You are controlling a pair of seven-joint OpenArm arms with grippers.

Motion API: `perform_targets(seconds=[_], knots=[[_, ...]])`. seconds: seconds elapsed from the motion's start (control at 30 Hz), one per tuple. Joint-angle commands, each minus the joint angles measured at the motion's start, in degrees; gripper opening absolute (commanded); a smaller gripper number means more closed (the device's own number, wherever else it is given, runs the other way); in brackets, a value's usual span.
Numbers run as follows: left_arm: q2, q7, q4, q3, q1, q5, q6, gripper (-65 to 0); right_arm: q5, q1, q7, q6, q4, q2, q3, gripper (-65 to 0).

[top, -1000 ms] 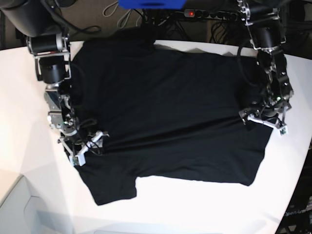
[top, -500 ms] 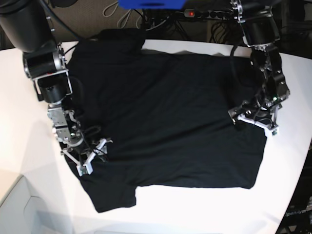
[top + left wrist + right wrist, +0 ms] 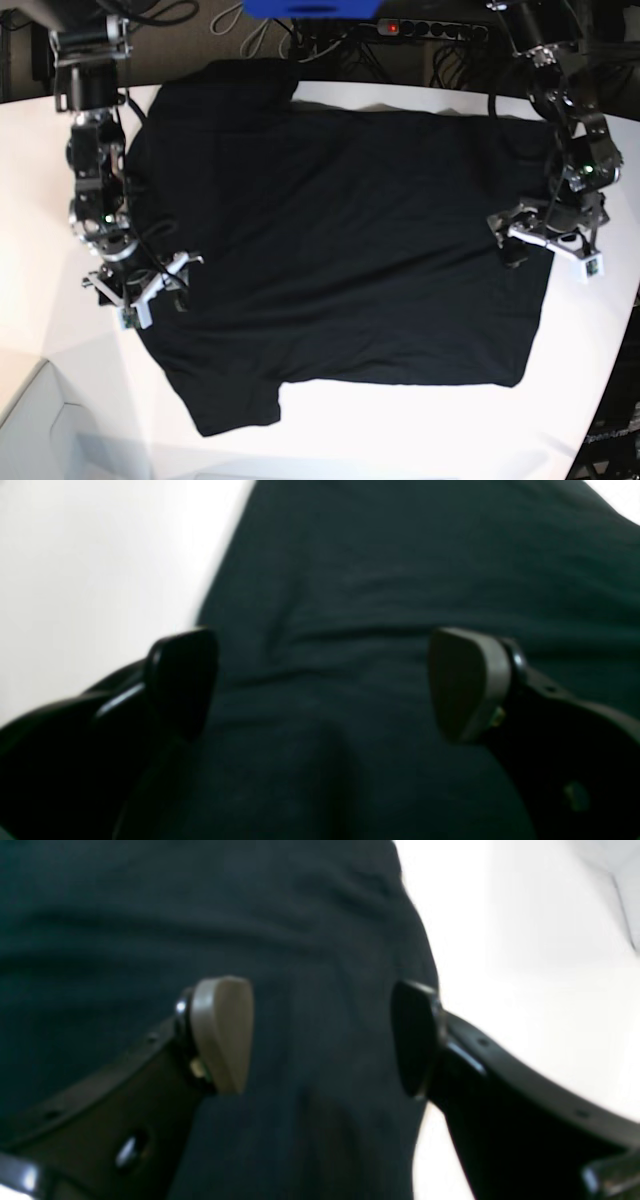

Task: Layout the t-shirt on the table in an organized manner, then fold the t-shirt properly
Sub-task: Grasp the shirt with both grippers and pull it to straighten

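T-shirt: the black t-shirt lay spread over the white table, one sleeve toward the near edge.
Left hand: the left hand stood wide over the shirt's side edge, holding nothing.
Right hand: the right hand stood wide at the opposite edge, apparently empty; the wrist views were blurred.

Robotics lab: power strip, tangled cables behind white table

The t-shirt has been drawn wider and flatter. The right pincer and left pincer have been shifted outward.
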State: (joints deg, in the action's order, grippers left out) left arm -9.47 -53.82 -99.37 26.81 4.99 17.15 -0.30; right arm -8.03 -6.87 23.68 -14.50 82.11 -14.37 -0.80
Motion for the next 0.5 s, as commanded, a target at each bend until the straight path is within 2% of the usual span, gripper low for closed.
perform_targets(seconds=[0.0,0.17,0.2,0.33,0.4,0.47], knots=[[-0.5,0.7,0.0,0.7,0.0,0.4,0.0,0.0,-0.5,1.3,0.2,-0.2,3.6,0.6,1.0,-22.8],[-1.8,1.2,6.9,2.6,1.1,0.4,-0.3,0.0,-0.5,10.7,2.4,-0.3,6.8,4.3,3.9,-22.8],[-1.9,1.2,8.3,2.6,1.0,0.4,-1.1,0.0,-0.5,11.1,2.3,-0.3,6.0,4.8,4.2,-22.8],[-2.0,1.8,13.4,2.8,-0.1,0.4,-8.3,0.0,-0.5,11.0,2.3,-0.3,1.7,5.7,4.6,-22.8],[-1.7,3.5,15.8,2.8,-1.1,0.0,-9.7,0.0,-0.5,10.5,2.1,-0.3,-1.0,5.7,4.6,-22.8],[-1.7,6.2,20.0,2.5,-1.4,0.0,-9.5,0.0,-0.5,9.2,0.2,-0.3,-3.6,5.6,4.4,-22.8]])
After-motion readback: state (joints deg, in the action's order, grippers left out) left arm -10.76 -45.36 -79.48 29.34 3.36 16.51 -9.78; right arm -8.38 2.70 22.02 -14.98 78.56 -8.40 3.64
